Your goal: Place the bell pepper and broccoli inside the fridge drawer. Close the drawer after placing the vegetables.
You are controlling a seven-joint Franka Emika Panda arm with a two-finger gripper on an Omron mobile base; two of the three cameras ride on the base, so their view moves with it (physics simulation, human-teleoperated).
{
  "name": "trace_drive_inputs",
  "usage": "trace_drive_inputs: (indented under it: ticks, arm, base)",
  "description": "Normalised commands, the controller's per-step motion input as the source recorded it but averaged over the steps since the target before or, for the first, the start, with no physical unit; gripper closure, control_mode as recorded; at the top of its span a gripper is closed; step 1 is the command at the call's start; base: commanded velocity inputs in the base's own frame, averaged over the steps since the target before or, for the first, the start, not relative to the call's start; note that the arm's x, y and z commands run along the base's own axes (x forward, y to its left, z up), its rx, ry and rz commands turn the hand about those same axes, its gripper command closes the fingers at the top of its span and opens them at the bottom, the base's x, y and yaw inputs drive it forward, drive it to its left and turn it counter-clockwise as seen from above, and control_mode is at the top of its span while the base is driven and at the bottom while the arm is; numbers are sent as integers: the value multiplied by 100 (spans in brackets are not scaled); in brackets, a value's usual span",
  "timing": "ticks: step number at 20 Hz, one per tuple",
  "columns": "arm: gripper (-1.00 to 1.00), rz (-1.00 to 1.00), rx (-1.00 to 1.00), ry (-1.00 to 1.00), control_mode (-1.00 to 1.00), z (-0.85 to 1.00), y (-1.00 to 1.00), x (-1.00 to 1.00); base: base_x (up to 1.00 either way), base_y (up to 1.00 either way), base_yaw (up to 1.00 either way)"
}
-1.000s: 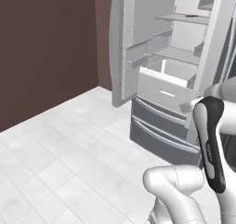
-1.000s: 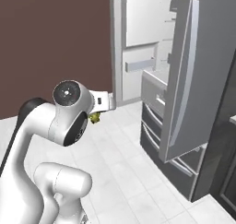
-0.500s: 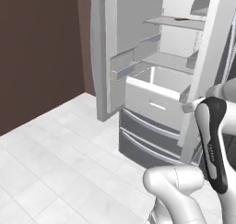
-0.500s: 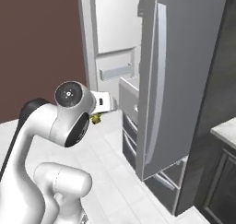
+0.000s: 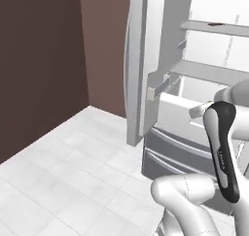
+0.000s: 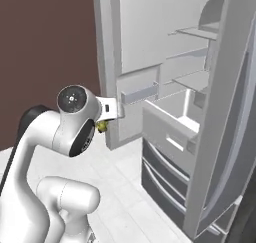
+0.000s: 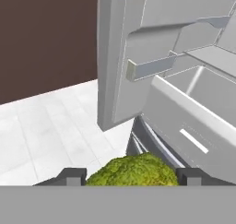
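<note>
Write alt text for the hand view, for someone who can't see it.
A green broccoli sits between the pincer fingertips, facing an open fridge. The white fridge drawer stands pulled out, its handle slot showing, beside the open fridge door and a pale tiled floor.

text: none legible | arm (image 5: 221,152): small light marking on dark casing, too blurred to read
</note>
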Motion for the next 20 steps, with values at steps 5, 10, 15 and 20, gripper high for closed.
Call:
trace_drive_inputs:
  ticks: [5, 10, 15, 20]
  arm:
    - [100, 0, 0, 0, 100, 0, 0, 0]
    - [100, 0, 0, 0, 100, 0, 0, 0]
    - [100, 0, 0, 0, 100, 0, 0, 0]
    - [100, 0, 0, 0, 100, 0, 0, 0]
  base:
    - [63, -10, -51]
    - [59, 35, -65]
    - [72, 30, -57]
    - [71, 14, -43]
